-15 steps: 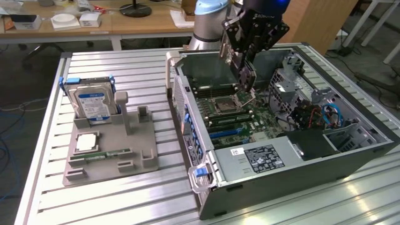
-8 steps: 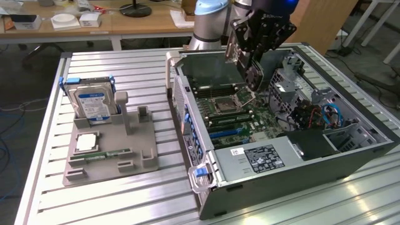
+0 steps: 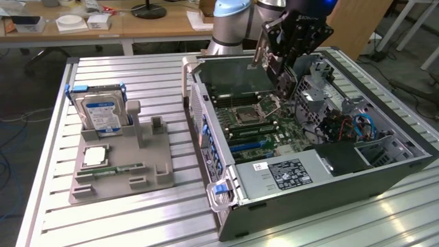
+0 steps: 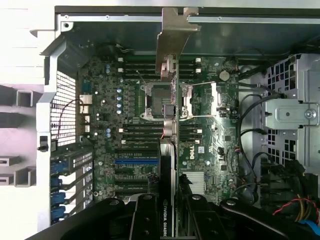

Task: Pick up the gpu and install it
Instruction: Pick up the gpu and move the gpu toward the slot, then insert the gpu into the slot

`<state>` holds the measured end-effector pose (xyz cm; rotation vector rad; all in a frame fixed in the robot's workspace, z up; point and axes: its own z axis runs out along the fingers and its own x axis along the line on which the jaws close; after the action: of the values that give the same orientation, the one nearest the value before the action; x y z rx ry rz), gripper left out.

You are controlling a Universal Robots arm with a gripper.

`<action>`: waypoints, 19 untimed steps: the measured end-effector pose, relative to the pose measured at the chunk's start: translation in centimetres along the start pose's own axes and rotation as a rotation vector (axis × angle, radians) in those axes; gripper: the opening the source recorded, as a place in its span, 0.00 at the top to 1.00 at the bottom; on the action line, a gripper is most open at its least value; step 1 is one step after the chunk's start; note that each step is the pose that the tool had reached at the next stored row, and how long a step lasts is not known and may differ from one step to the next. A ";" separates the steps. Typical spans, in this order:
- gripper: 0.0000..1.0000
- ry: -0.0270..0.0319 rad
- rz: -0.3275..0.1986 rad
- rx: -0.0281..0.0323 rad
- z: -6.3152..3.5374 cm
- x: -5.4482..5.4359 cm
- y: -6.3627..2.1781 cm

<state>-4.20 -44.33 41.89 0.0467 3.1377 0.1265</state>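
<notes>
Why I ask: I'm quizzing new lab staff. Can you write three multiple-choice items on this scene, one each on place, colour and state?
1. The flat green-and-black gpu card hangs: A over the green motherboard of the open dark-grey computer case; B beside the case; C under it.
2. The label on the silver box-shaped hard drive is: A red; B blue-white; C yellow.
3. The black fingers are: A open, empty; B shut on the gpu card; C shut on nothing.
1A, the board lies below it; 2B, blue and white print shows; 3B, the card sits clamped between them.
</notes>
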 end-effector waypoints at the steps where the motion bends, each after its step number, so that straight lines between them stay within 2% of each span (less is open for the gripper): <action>1: 0.74 0.0000 0.000 0.0000 0.00 -0.2 0.01; 16: 0.74 -0.0002 0.001 -0.0002 0.00 -0.3 0.01; 19: 0.74 0.0017 -0.022 -0.0002 0.01 -0.3 0.01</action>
<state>-3.92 -44.33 41.89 0.0119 3.1388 0.1269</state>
